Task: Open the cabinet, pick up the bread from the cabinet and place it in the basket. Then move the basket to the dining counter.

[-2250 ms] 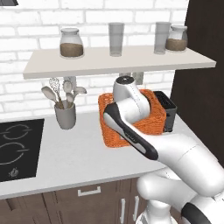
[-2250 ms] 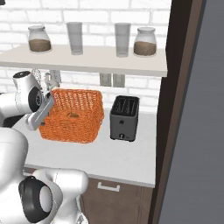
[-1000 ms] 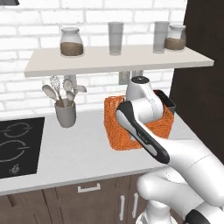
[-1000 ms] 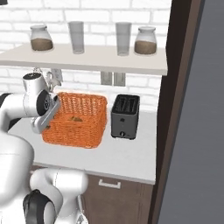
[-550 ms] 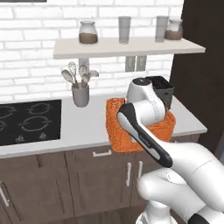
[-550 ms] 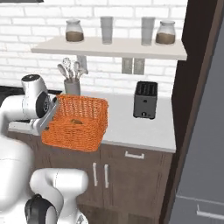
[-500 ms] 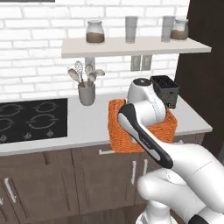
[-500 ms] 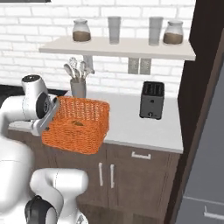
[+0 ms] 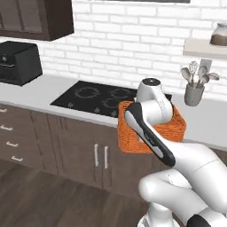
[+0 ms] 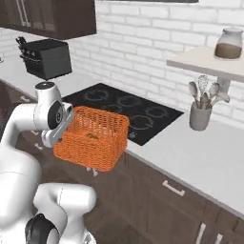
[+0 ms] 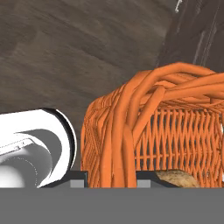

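In front of the hob (image 9: pixel 99 95), one basket (image 10: pixel 93 138) (one bread (image 11: pixel 177 178) inside), hand (image 11: pixel 109 177) gripping its rim.

White brick wall (image 9: pixel 133 40), dark cabinets (image 9: pixel 80 155), wooden floor (image 9: pixel 40 199)

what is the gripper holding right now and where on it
The basket, held clear of the worktop. The gripper is clamped on its woven rim, at the near edge. The bread lies inside.
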Controlling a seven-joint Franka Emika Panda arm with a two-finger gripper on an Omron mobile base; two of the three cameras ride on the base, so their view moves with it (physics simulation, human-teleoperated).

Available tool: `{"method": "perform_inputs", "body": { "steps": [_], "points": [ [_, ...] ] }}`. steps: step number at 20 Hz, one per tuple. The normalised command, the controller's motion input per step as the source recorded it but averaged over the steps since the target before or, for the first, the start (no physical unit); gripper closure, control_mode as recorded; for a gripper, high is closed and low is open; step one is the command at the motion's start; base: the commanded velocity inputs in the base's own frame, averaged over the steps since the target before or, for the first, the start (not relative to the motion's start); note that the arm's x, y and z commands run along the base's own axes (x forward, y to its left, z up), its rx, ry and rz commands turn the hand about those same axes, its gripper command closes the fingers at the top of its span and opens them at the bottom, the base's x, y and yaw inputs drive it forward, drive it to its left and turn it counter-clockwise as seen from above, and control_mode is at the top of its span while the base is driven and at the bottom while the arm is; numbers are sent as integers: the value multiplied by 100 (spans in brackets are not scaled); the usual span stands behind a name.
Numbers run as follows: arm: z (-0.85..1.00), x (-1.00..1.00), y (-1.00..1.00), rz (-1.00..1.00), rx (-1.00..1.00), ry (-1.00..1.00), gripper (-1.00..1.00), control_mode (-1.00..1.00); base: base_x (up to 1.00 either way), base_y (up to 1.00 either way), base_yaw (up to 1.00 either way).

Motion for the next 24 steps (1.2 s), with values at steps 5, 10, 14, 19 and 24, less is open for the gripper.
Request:
{"method": "perform_inputs", "body": {
  "steps": [5,10,14,19,24],
  "points": [
    [0,0,0,0,0,0,100,100,0,31,100],
    [0,0,0,0,0,0,100,100,-3,-3,100],
    [0,0,0,0,0,0,100,100,-14,0,100],
    [0,0,0,0,0,0,100,100,-1,0,98],
    [0,0,0,0,0,0,100,100,-2,0,97]
  ]
}}
